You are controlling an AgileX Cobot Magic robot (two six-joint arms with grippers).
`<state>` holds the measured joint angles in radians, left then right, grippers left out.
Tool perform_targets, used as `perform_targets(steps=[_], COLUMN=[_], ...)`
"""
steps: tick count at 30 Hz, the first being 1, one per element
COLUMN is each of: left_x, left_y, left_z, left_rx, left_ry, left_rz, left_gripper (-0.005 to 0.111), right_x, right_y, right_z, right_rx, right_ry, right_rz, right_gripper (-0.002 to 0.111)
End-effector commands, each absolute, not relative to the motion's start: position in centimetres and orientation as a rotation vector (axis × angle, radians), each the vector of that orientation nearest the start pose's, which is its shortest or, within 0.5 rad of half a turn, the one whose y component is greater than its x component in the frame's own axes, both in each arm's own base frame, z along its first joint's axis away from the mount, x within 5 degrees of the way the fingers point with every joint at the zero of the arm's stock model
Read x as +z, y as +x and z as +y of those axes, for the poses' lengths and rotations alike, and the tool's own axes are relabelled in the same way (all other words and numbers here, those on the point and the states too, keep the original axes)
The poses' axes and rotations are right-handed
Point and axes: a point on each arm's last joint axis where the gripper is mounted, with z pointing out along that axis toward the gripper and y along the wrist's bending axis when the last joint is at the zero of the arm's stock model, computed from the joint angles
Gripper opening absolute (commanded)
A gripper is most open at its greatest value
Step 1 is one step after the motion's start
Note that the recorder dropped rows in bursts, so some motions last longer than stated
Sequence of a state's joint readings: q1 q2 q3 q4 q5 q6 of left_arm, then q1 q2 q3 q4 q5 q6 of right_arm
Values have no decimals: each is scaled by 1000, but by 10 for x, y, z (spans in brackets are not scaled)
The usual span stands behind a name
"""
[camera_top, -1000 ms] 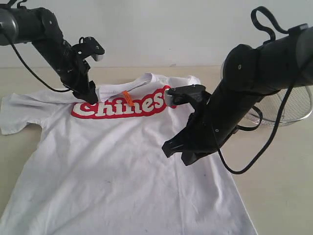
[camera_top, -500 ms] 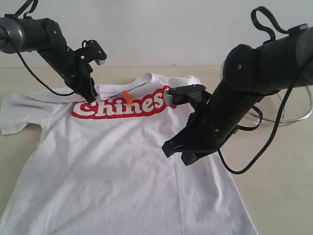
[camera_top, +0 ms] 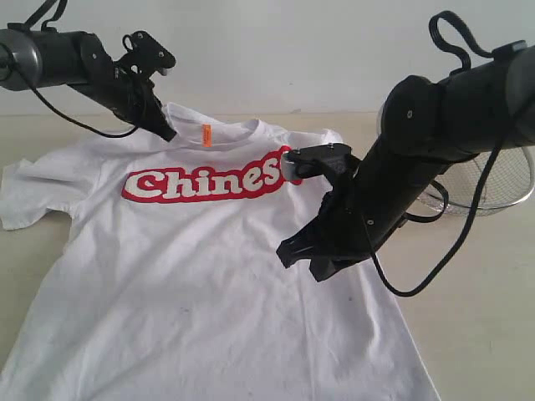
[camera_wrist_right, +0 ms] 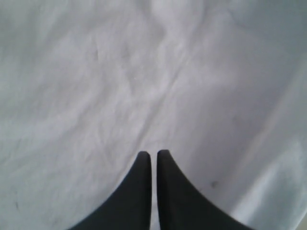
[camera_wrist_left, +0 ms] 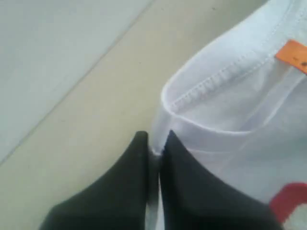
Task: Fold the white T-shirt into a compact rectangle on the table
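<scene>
The white T-shirt [camera_top: 209, 276] lies face up on the table [camera_top: 485, 292], red "Chinese" lettering across the chest and an orange neck tag [camera_top: 206, 134] at the collar. My left gripper [camera_top: 165, 131] is shut on the shirt's collar edge at the far left and holds it lifted off the table; the left wrist view shows white fabric [camera_wrist_left: 225, 110] pinched between the black fingers [camera_wrist_left: 154, 143]. My right gripper [camera_top: 297, 255] hovers over the shirt's middle right, shut with nothing in it; in its wrist view the closed tips [camera_wrist_right: 153, 154] point at plain white cloth [camera_wrist_right: 120, 86].
A silver wire-mesh basket [camera_top: 493, 188] stands on the table at the right, partly behind the right arm. Bare tabletop [camera_top: 25, 251] shows to the left of the shirt, below its sleeve. A pale wall [camera_top: 276, 50] runs behind the table.
The left gripper closed on the collar near the lettering, then pulled it up and back toward the wall, unfolding the collar so the neck tag moved farther back. The right arm stayed still.
</scene>
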<state>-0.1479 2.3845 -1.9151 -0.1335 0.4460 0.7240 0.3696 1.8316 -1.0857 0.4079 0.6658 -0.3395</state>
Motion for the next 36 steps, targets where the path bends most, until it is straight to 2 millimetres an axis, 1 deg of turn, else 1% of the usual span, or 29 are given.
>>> perform_targets(steps=[1, 4, 5, 6, 8, 10, 11, 16, 20, 23, 24, 26, 27, 29, 30, 32, 36], left_x=[158, 160, 160, 160, 160, 161, 161, 161, 163, 171, 177, 186, 192, 197, 196, 191, 182], left_y=[535, 537, 538, 538, 538, 538, 538, 539, 539, 538, 537, 533, 530, 525, 521, 513, 497], left_z=[-80, -77, -76, -76, -76, -76, -76, -74, -73, -72, -72, -71, -71, -72, -73, -75, -81], left_rx=[166, 170, 172, 172, 172, 173, 174, 176, 175, 177, 170, 148, 128, 94, 57, -12, -132], left_ry=[741, 676, 673, 673, 673, 671, 669, 664, 636, 638, 626, 592, 576, 566, 560, 549, 588], left_rz=[2182, 2167, 2161, 2161, 2161, 2154, 2150, 2151, 2154, 2172, 2187, 2231, 2263, 2320, 2380, 2476, 2658], left_gripper=[5, 6, 12, 20, 43, 52, 53, 49, 40, 39, 39, 38, 34, 23, 15, 4, 4], right_x=[166, 166, 166, 166, 166, 166, 166, 166, 166, 166, 166, 166, 166, 167, 167, 167, 158], right_y=[315, 315, 315, 315, 315, 315, 315, 314, 314, 314, 314, 315, 316, 318, 320, 322, 324], right_z=[144, 144, 144, 144, 144, 144, 144, 144, 144, 144, 144, 145, 145, 145, 145, 144, 141], right_rx=[425, 428, 430, 432, 432, 432, 432, 433, 434, 434, 434, 432, 429, 421, 417, 425, 433], right_ry=[-603, -602, -600, -601, -601, -601, -601, -603, -609, -609, -609, -601, -597, -580, -572, -544, -511], right_rz=[2809, 2811, 2811, 2815, 2815, 2815, 2815, 2819, 2820, 2820, 2820, 2810, 2802, 2780, 2770, 2763, 2791], right_gripper=[0, 0, 0, 0, 0, 0, 0, 0, 0, 0, 0, 0, 0, 0, 0, 0, 0])
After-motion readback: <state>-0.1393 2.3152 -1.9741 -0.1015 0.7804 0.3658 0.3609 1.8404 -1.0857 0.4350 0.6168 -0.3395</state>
